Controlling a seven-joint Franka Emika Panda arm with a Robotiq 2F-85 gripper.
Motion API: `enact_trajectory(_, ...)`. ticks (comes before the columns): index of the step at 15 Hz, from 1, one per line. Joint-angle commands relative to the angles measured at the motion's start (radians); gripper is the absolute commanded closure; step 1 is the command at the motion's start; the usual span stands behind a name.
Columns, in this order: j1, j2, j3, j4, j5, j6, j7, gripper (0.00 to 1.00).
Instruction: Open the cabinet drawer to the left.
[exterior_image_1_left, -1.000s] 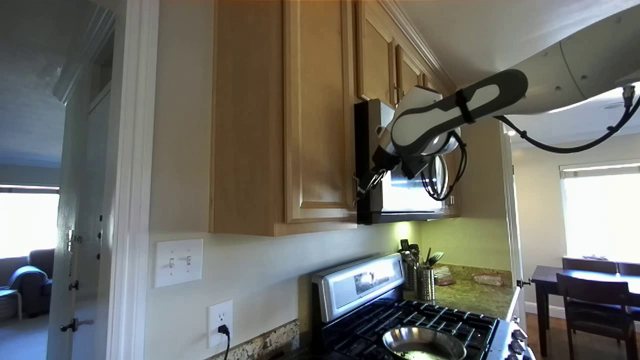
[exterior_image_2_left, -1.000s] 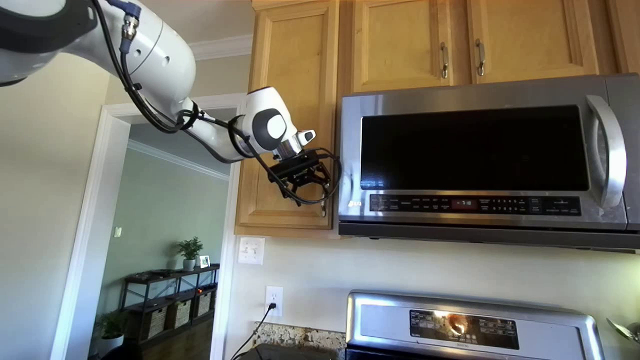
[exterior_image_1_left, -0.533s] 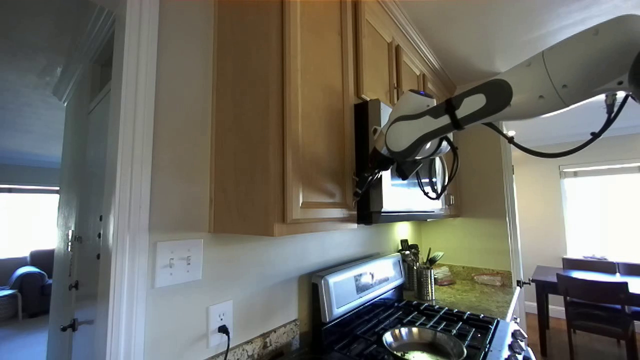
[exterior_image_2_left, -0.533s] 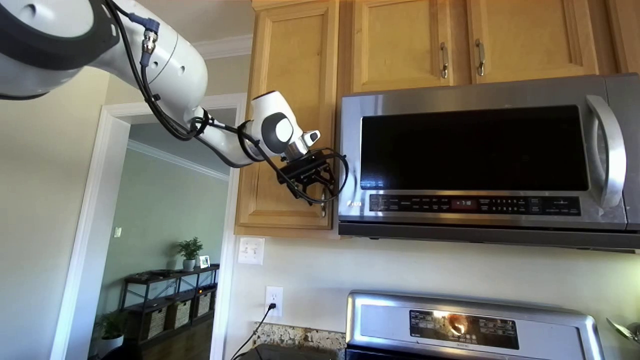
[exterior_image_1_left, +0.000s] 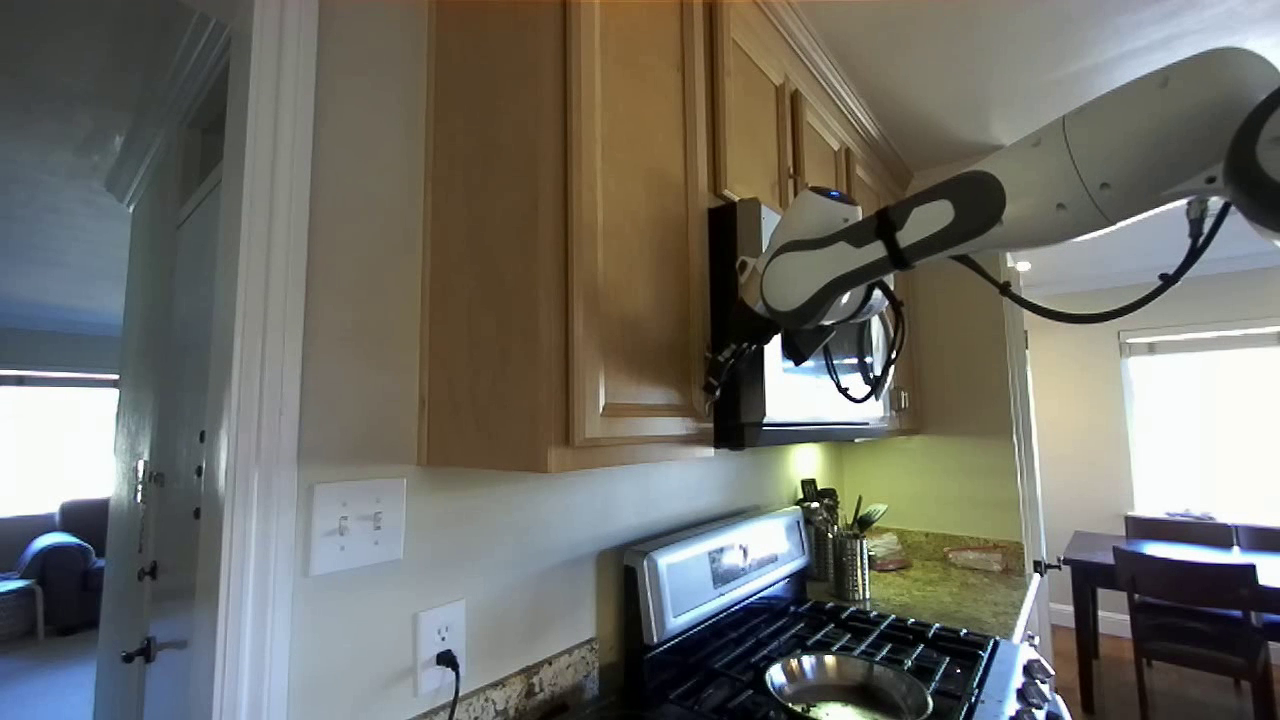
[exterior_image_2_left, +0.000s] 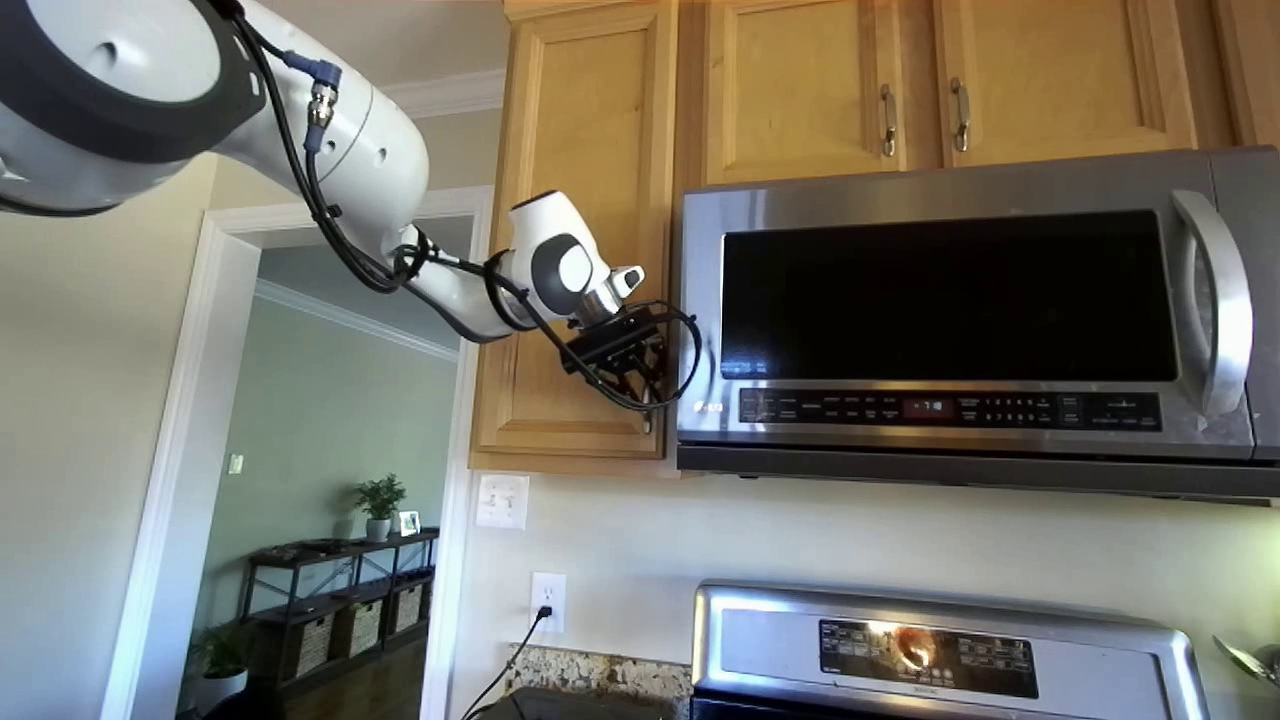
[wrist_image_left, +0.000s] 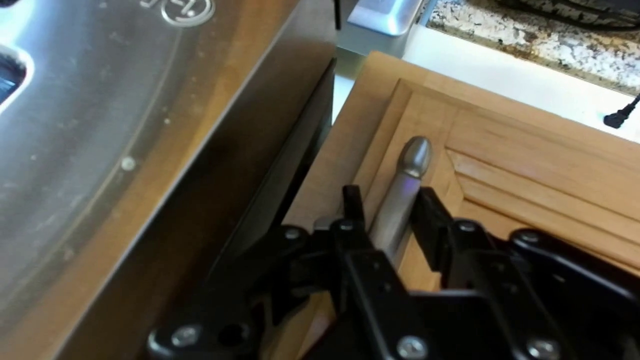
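Kitchen: cream wall, gas range with a steel pan on it, stainless microwave hung above. The cabinet door, tall honey wood, stood just left of the microwave in an exterior view and sat closed in both exterior views. Its silver bar handle lay near the lower corner on the microwave side.

You had the gripper at that handle. In the wrist view one black finger stood on the microwave side of the bar, the other on the opposite side, the bar between. Whether both were pressed against it, I could not tell.

Step in hand, by my reading: taking hold; opening not begun. Your next move called for a firm grip, checked, then a pull straight out from the cabinet face, curving into an arc toward the hinge edge, presumably the one away from the microwave. Room on the microwave side looked tight; I judged sideways drift there the main risk.
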Motion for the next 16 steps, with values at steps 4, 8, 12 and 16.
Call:
enact_trajectory(4, -0.011, -0.005, 0.015, -0.010, 0.001, 0.019, -0.010, 0.88)
enact_trajectory(8, -0.002, -0.057, 0.026, -0.079, 0.034, 0.009, -0.038, 0.88)
enact_trajectory(12, 0.008, -0.126, 0.035, -0.165, 0.085, 0.014, -0.119, 0.89)
enact_trajectory(16, 0.034, -0.235, 0.032, -0.298, 0.117, 0.015, -0.226, 0.89)
